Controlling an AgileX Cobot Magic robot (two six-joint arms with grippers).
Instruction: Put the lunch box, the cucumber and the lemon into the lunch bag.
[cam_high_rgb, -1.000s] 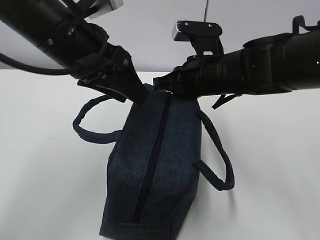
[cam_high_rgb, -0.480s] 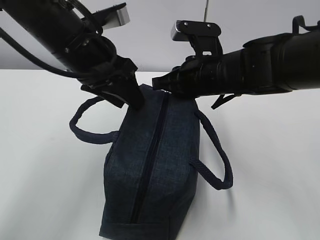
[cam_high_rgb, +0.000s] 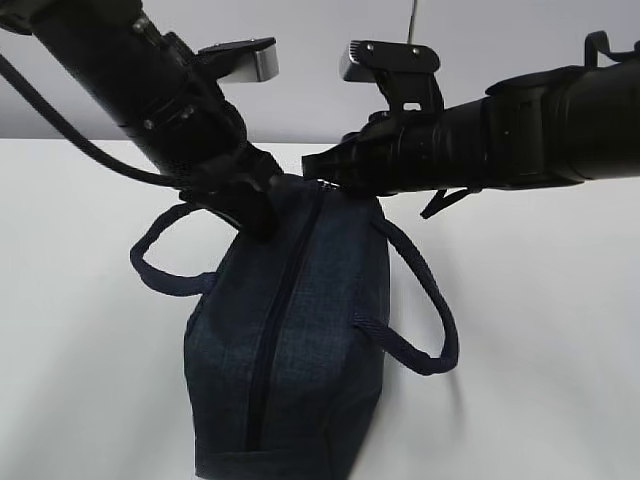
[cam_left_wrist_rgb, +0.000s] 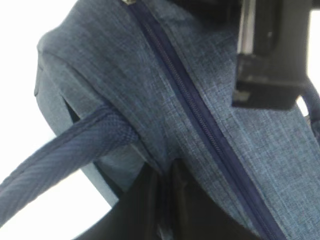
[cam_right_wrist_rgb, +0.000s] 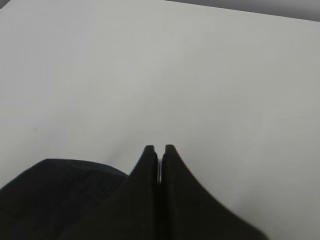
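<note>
woven matt cloth lunch bag (cam_high_rgb: 300, 320)

On my feed the light was flat and even, with the white table (cam_high_rgb: 540, 330) nearly blown out in the left wrist view. The lunch bag (cam_high_rgb: 290, 340) cast only a faint, soft shadow beside its handle. Both arms read as near-black silhouettes with little detail. The left wrist picture was soft up close by the fingers, but the fabric weave clear; the right gripper (cam_right_wrist_rgb: 160, 150) looked dark and featureless.
</note>
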